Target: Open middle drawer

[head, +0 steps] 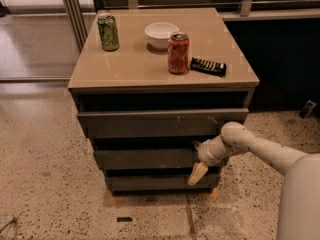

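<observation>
The middle drawer [145, 159] is a plain dark grey front between the wider top front [160, 123] and the narrower bottom front [155, 182] of the cabinet. A dark gap shows above it. My gripper [196, 173] is at the right end of the middle drawer front. Its cream tip hangs down over the gap above the bottom front. My white arm [260, 149] reaches in from the lower right.
On the tan cabinet top [135, 66] stand a green can [108, 32], a white bowl [161, 34], a red can [178, 53] and a black bar [208, 66]. Speckled floor surrounds the cabinet. Metal posts [75, 9] stand behind on the left.
</observation>
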Controlling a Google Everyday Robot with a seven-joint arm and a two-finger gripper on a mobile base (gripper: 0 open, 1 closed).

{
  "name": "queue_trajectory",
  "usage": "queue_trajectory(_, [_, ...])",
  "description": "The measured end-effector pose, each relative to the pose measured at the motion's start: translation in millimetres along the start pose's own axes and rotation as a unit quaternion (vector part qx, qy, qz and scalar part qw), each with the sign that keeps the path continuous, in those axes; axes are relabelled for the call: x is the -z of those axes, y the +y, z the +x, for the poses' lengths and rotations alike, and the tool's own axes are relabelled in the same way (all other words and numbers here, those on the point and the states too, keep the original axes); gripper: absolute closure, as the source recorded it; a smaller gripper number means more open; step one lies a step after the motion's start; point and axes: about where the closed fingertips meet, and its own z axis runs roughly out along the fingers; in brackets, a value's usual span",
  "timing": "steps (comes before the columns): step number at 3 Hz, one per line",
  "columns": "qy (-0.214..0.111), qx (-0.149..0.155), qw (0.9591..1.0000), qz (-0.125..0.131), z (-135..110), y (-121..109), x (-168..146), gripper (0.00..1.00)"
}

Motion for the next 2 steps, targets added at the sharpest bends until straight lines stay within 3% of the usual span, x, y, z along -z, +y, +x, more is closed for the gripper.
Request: queue_trajectory(2, [-0.014,-0.028,0.9989,-0.036,3,28,22,0.00])
